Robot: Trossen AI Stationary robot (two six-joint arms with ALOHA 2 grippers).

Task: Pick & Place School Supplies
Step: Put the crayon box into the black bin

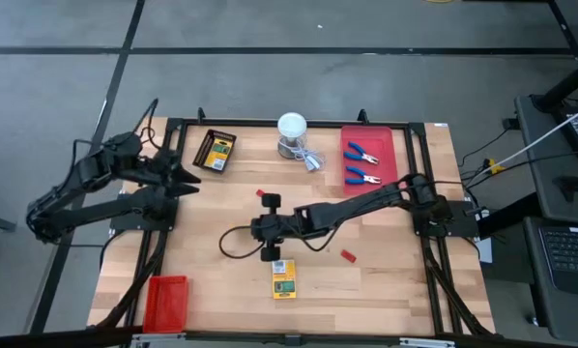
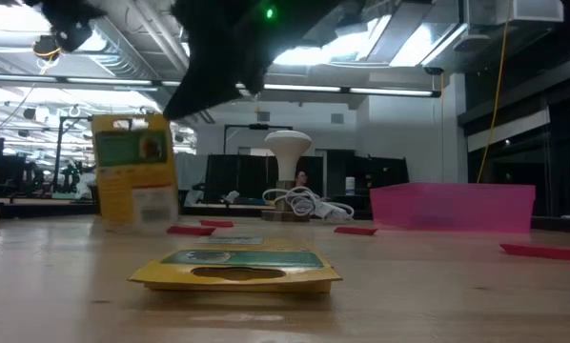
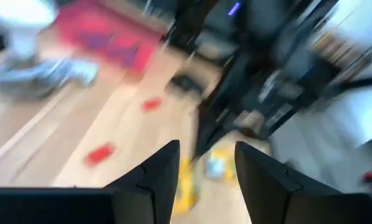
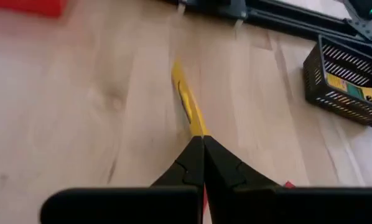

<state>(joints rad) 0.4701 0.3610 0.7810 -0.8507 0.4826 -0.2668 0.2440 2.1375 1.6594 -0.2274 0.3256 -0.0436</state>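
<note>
Nearest the table's front edge, one crayon box [image 1: 284, 280] lies flat on the wood. Just behind it the right gripper [image 4: 203, 146] is clenched on a second crayon box [image 4: 187, 102], held on edge above the table. A small red block [image 1: 347, 256] lies close by. Farther back, a black basket [image 1: 215, 151] holds a third box, and two blue-handled pliers [image 1: 363, 164] rest in the red tray [image 1: 386, 145]. The left gripper [image 3: 204, 168] waits released at the table's left edge.

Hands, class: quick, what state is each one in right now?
Left hand: open, empty.
Right hand: closed on a crayon box.
</note>
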